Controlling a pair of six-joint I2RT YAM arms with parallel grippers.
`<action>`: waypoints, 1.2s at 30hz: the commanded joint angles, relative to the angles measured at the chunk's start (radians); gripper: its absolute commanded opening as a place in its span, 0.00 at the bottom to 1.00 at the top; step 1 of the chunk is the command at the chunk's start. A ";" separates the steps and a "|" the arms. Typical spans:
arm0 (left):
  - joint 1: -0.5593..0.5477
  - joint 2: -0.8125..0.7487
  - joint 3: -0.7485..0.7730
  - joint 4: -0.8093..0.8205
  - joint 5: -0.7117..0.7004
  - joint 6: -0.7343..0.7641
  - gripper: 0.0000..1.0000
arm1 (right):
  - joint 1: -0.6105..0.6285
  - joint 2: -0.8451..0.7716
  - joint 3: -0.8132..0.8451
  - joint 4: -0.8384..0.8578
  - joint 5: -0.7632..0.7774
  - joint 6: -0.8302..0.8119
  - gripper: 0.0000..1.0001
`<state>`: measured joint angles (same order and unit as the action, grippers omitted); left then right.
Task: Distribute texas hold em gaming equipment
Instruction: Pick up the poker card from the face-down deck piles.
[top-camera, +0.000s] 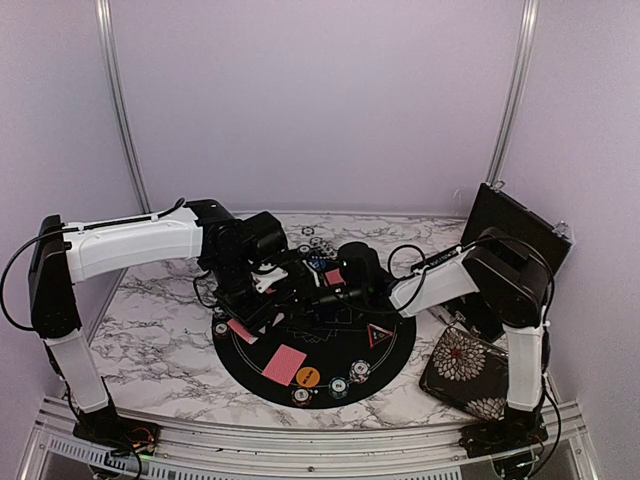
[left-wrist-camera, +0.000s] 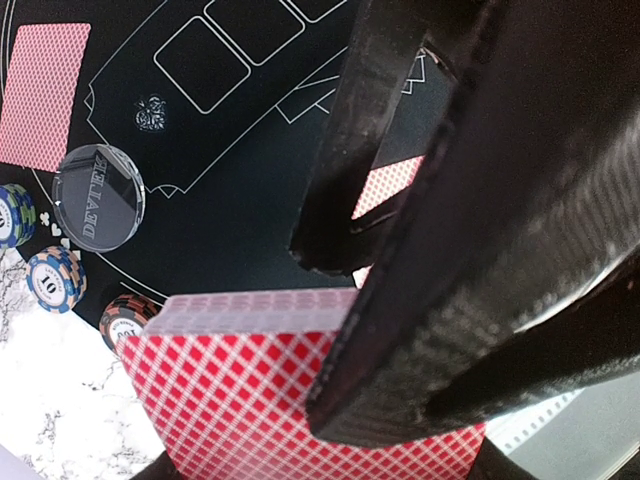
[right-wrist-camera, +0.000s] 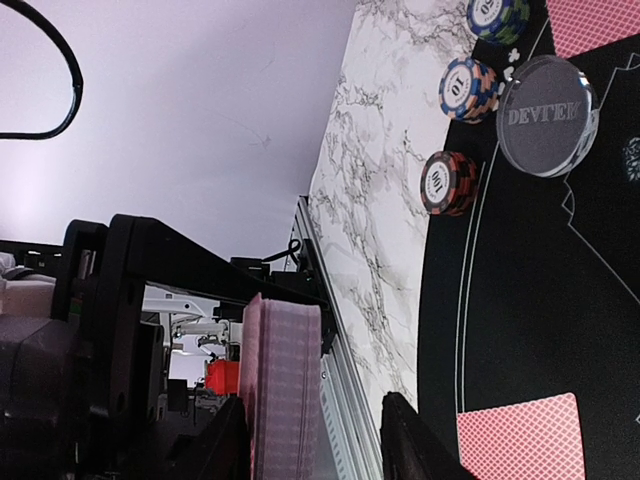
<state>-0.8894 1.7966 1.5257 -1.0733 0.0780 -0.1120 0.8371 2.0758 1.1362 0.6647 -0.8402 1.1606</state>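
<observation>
My left gripper is shut on a deck of red-backed playing cards and holds it above the black round mat. My right gripper is open and straddles that deck: one finger lies against it, the other stands apart. Its black fingers cross the left wrist view. Single cards lie face down on the mat. A clear dealer disc, chip stacks, an orange disc and a red-edged triangle sit around the mat.
A floral pouch lies at the right front of the marble table. A black case leans at the back right behind the right arm. Both arms meet over the mat's far half.
</observation>
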 joint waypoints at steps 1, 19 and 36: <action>-0.006 -0.018 0.024 -0.016 0.025 0.014 0.45 | -0.015 -0.020 -0.018 -0.058 0.046 -0.017 0.43; -0.004 -0.017 0.024 -0.016 0.025 0.014 0.45 | -0.028 -0.068 -0.053 0.025 0.036 0.024 0.45; -0.004 -0.017 0.024 -0.016 0.025 0.014 0.45 | 0.012 -0.051 -0.012 0.015 0.021 0.010 0.47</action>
<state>-0.8894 1.7966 1.5261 -1.0760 0.0914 -0.1074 0.8356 2.0270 1.0874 0.6800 -0.8204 1.1801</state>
